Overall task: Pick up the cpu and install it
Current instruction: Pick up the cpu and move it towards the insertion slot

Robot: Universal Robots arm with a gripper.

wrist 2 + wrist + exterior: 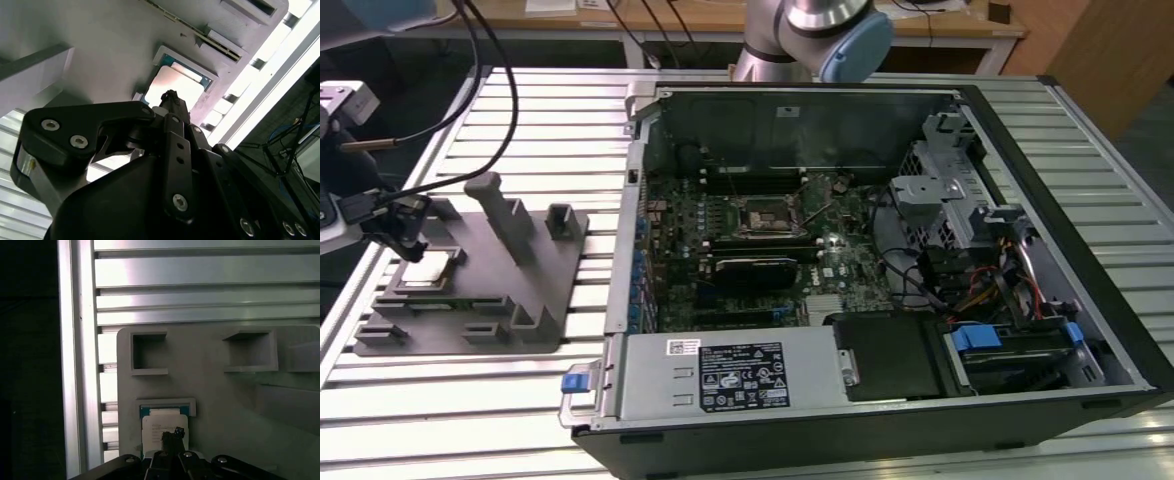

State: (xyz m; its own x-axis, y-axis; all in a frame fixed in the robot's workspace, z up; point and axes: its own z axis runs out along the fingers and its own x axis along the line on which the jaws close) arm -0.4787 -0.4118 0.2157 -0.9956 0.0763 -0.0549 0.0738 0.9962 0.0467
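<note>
i see my black gripper [172, 97] with its fingers pinched together and nothing between them, tips just over the small silvery square cpu [189, 89]. the cpu lies flat in a pocket of the grey plastic fixture [520, 290]. farther off, toward the exterior view's right, stands the open black computer case [787, 125].

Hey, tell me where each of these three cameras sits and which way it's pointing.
Exterior view: off the arm, raised, looking down on the table, open computer case and grey fixture; the arm and gripper show.
First wrist view: on the arm, looking past the gripper at the fixture and cpu.
Second wrist view: on the arm, looking along the gripper's black linkage toward the cpu.
Shared: all three show the gripper close to the cpu in the fixture.
</note>
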